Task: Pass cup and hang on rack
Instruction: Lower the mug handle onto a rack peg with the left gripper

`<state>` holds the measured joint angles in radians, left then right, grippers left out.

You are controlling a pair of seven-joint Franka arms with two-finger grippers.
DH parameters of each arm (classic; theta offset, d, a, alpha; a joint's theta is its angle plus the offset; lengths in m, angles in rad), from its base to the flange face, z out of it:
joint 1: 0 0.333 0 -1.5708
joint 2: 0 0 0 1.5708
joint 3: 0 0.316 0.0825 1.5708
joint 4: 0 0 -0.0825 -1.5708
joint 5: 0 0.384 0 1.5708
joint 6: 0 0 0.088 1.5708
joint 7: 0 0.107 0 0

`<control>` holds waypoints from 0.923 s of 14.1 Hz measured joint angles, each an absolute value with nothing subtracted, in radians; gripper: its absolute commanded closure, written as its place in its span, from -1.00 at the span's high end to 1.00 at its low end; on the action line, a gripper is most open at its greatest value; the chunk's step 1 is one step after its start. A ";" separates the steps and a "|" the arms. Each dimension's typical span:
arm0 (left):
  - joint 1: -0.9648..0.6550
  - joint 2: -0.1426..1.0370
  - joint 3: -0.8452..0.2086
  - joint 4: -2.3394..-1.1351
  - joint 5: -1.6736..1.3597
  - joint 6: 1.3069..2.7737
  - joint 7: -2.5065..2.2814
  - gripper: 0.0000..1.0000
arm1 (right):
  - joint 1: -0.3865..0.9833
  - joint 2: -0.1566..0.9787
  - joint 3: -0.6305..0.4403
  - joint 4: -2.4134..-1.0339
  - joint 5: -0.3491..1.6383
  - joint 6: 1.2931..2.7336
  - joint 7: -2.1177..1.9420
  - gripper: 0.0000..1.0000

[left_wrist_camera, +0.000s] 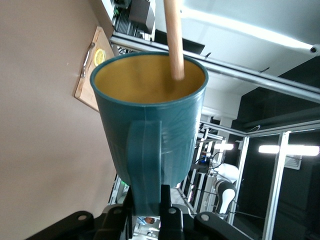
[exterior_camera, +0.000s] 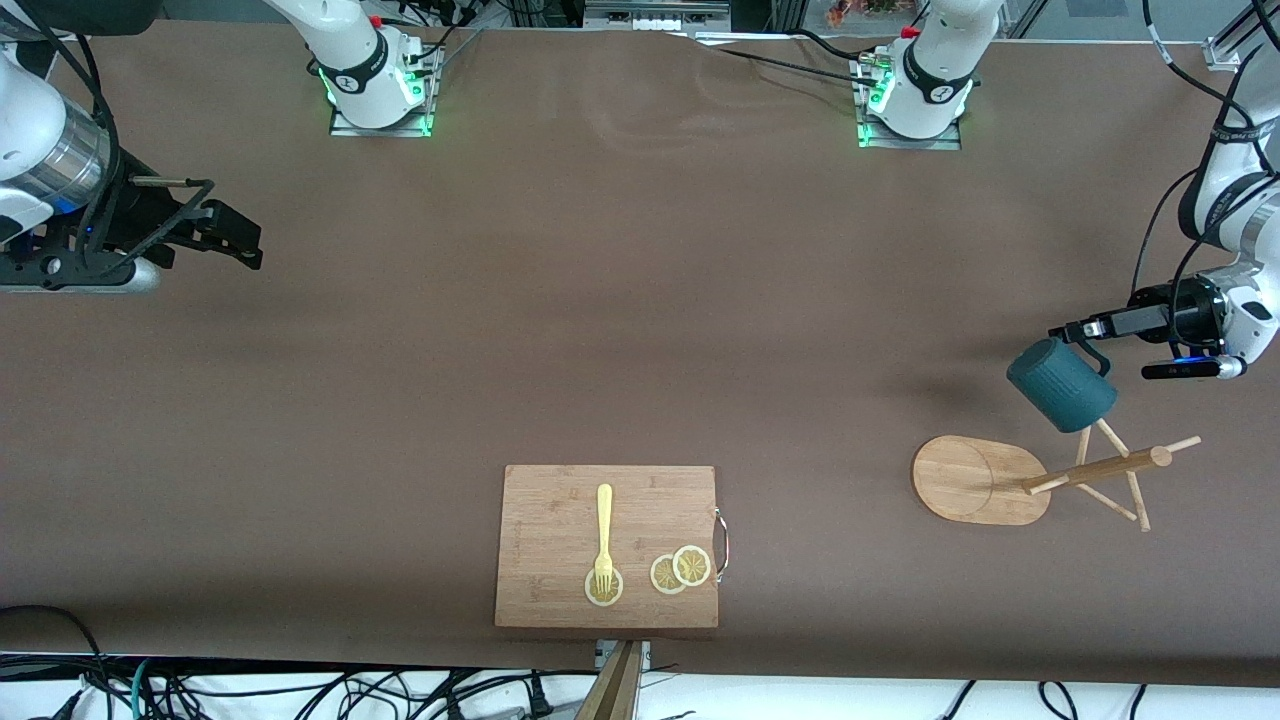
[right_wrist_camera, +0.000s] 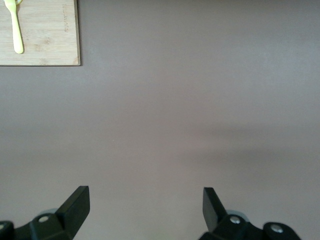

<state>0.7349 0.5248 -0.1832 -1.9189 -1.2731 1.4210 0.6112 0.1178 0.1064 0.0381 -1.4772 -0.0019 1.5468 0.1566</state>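
Brown table, wooden cutting board, rack standing on it

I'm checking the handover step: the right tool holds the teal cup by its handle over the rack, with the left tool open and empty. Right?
No, the arms are swapped. The left tool is shut on the cup's handle over the rack, as the left wrist view shows; the right tool is the open, empty one.

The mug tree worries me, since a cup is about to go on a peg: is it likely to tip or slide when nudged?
The mug tree probably resists tipping: its flat oval base is broad. It looks like light wood on smooth brown table, so a sideways push may slide it. Its thin pegs might flex under the teal mug, held by its handle in the left gripper.
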 measured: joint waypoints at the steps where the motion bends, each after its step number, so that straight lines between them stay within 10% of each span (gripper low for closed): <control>1: 0.740 0.542 -0.183 -1.909 -1.275 1.420 0.611 -1.00 | 0.118 0.107 0.038 -1.477 -0.002 1.547 0.157 1.00; 12: 0.764 0.680 -0.186 -1.832 -1.379 1.400 0.611 -1.00 | 0.118 0.107 0.038 -1.476 -0.002 1.547 0.157 1.00; 13: 0.769 0.686 -0.186 -1.828 -1.380 1.393 0.611 -0.70 | 0.118 0.107 0.038 -1.476 -0.002 1.547 0.157 1.00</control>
<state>0.7689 0.6856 -0.1865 -1.8282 -1.3795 1.3934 0.6109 0.1177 0.1074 0.0380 -1.4763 -0.0019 1.5468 0.1567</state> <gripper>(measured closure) 0.789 0.000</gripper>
